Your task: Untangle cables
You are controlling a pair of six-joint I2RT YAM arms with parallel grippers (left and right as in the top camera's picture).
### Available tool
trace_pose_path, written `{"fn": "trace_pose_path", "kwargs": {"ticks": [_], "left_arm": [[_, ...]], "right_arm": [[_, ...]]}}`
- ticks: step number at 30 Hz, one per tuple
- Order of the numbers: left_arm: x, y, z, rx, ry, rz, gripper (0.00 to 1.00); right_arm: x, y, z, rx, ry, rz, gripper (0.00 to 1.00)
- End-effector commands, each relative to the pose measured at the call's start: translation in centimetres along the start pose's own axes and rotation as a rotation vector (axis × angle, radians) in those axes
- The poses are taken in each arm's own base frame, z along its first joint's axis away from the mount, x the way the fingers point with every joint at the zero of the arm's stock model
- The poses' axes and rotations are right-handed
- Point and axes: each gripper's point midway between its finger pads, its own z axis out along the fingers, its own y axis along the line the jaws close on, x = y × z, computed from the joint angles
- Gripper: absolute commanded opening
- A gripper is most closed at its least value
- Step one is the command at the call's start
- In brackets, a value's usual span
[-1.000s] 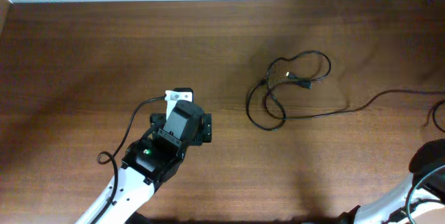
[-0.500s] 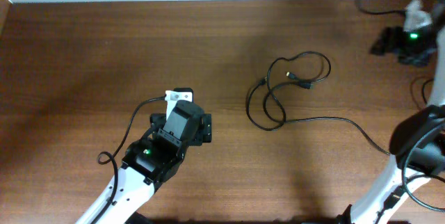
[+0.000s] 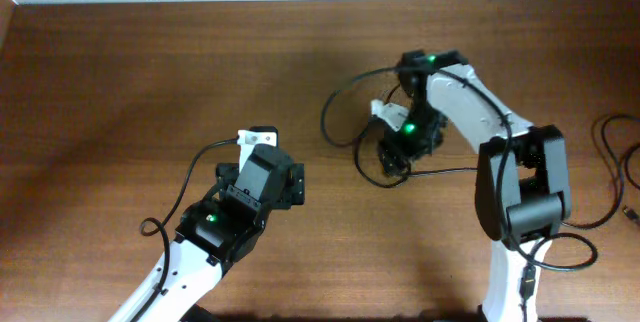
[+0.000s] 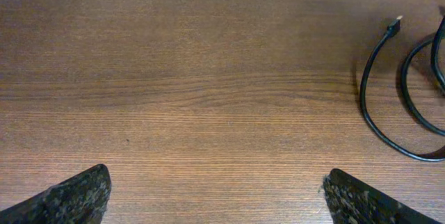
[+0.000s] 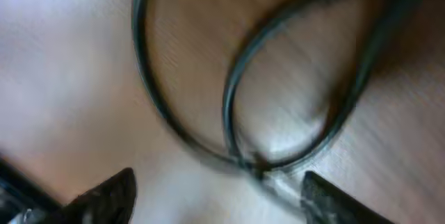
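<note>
The cables (image 3: 377,176) are thin black cords looped on the wooden table right of centre, with one strand (image 3: 455,170) trailing right. My right gripper (image 3: 403,140) hangs directly over the tangle and hides its middle. The blurred right wrist view shows crossing cable loops (image 5: 233,106) just ahead of the open right gripper (image 5: 215,203), and nothing sits between its fingers (image 5: 104,196). My left gripper (image 3: 268,174) stands to the left, away from the cords. In its wrist view the left gripper (image 4: 219,200) is wide open over bare wood, with a cable loop (image 4: 372,113) and plug end (image 4: 395,22) at the right.
A thicker black wire (image 3: 335,112) arcs left from the right wrist. More dark cords (image 3: 612,132) lie at the table's right edge. The right arm (image 3: 520,192) rises from the front right, the left arm (image 3: 185,262) from the front left.
The right arm has swung in from the far right corner to above the tangle, with its jaws now apart. The trailing strand has shifted. The left arm has not moved.
</note>
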Motion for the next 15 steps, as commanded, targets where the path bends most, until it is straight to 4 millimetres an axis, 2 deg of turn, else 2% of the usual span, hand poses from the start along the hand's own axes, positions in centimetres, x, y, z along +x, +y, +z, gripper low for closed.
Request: {"fn": "trace_pose_path", "kwargs": {"ticks": [1,4,9,13,15], "left_arm": [[-0.1,-0.1,-0.2,0.008,-0.006,0.000,0.99],[-0.1,-0.1,-0.2,0.008,-0.006,0.000,0.99],[-0.1,-0.1,-0.2,0.008,-0.006,0.000,0.99],[-0.1,-0.1,-0.2,0.008,-0.006,0.000,0.99],[-0.1,-0.1,-0.2,0.008,-0.006,0.000,0.99]], "right_arm": [[-1.6,0.1,1.4,0.045,-0.047,0.039,0.72],[-2.5,-0.4,2.1,0.058,-0.093,0.068,0.67],[-1.5,-2.6,2.1,0.207,-0.041,0.122,0.62],[-1.9,-1.4,2.5,0.242,-0.029,0.127,0.59],[-1.4,-1.8,2.7,0.282,-0.010,0.148,0.59]]}}
